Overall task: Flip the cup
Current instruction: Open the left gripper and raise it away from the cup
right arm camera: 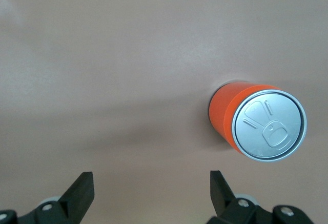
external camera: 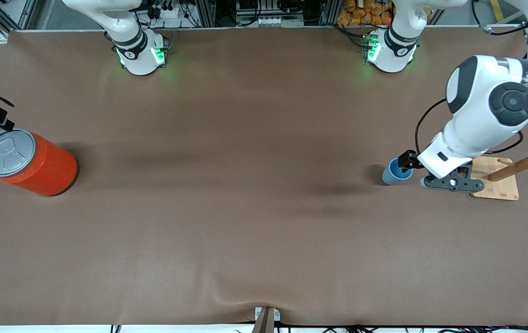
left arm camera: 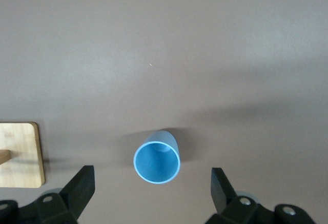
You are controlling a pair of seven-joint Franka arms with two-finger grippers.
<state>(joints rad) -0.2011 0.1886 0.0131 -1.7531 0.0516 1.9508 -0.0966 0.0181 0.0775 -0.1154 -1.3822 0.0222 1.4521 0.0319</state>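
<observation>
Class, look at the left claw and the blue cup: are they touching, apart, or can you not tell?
Apart. The left wrist view shows the cup standing upright well below the open left claw fingers, with bare table on both sides.

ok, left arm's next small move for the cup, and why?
Probably lift the left gripper straight up and away. The cup stands upright on the table, mouth up, and the fingers are spread wide apart with the cup untouched well below them, so the flip looks done. The right gripper waits open over the table beside the orange can.
</observation>
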